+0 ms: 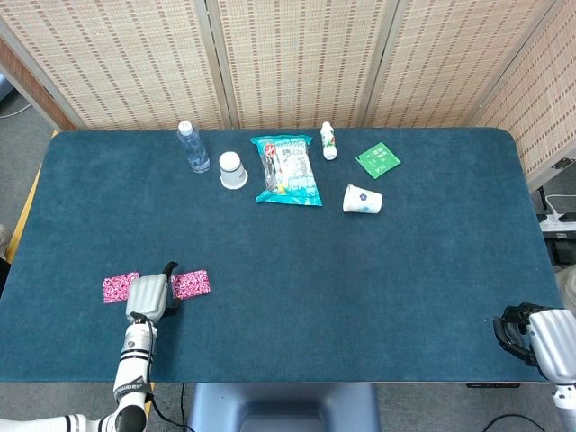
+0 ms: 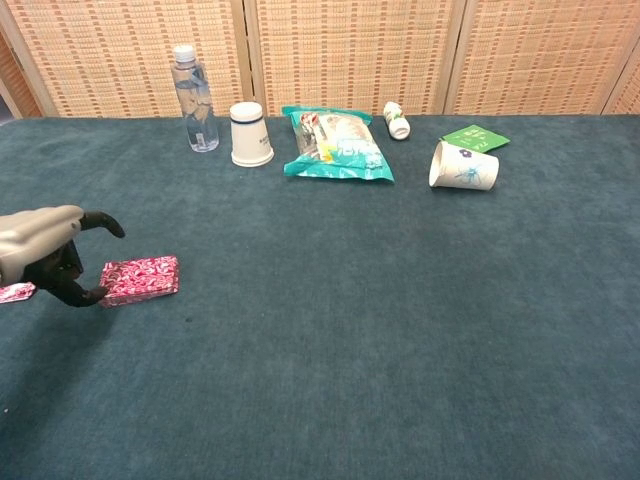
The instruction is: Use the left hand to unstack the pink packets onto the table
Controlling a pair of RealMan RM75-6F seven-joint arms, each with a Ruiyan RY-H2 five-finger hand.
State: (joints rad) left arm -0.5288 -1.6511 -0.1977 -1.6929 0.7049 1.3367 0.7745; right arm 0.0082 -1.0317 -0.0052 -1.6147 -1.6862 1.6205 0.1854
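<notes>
A pink packet stack (image 1: 192, 284) (image 2: 140, 279) lies on the teal table near its front left. One single pink packet (image 1: 121, 287) (image 2: 14, 292) lies flat to its left. My left hand (image 1: 150, 294) (image 2: 50, 255) hovers between the two, its fingers apart and curved toward the stack's left end, holding nothing. My right hand (image 1: 526, 335) is held above the table's front right corner, far from the packets, and its fingers are curled in on nothing.
Along the back stand a water bottle (image 1: 193, 148), an upturned paper cup (image 1: 233, 170), a teal snack bag (image 1: 287, 169), a small white bottle (image 1: 328, 141), a green packet (image 1: 378, 159) and a tipped paper cup (image 1: 363, 199).
</notes>
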